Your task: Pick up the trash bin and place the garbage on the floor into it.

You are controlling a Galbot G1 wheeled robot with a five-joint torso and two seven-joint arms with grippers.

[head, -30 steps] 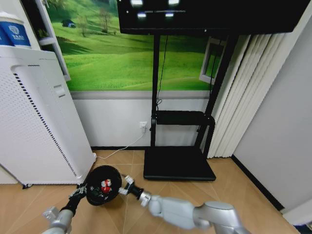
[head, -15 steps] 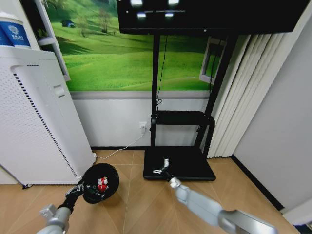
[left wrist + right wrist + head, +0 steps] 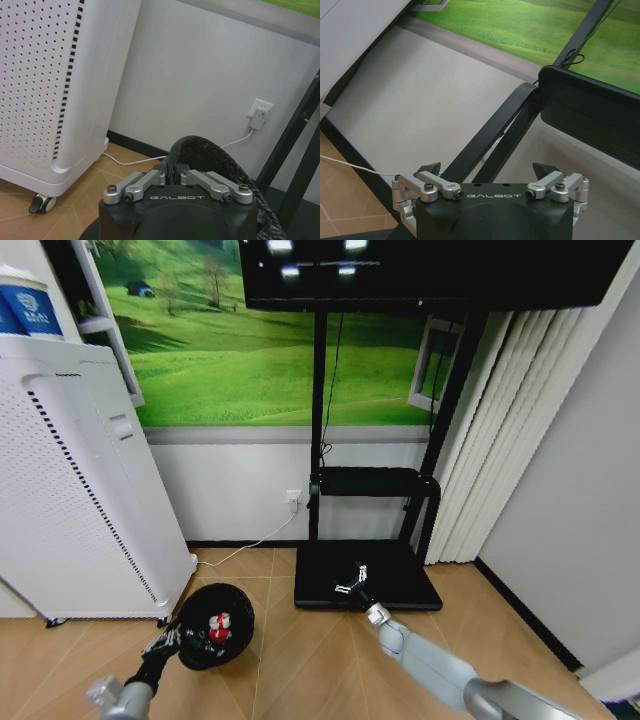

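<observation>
Floor (image 3: 300,660): trash bin (image 3: 215,625) in left claw (image 3: 170,640)

Air purifier (image 3: 75,490): standing white and perforated on casters beside the wall.
TV stand (image 3: 368,575): resting its black base on the floor.
Wall socket (image 3: 260,111): holding 1 white plug.

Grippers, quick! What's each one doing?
Left gripper: shut on the trash bin rim.
Right gripper: open, holding nothing.

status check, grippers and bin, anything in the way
Left gripper shut on trash bin rim, red litter inside. Right gripper open, empty, over TV stand base. Nothing blocking.
</observation>
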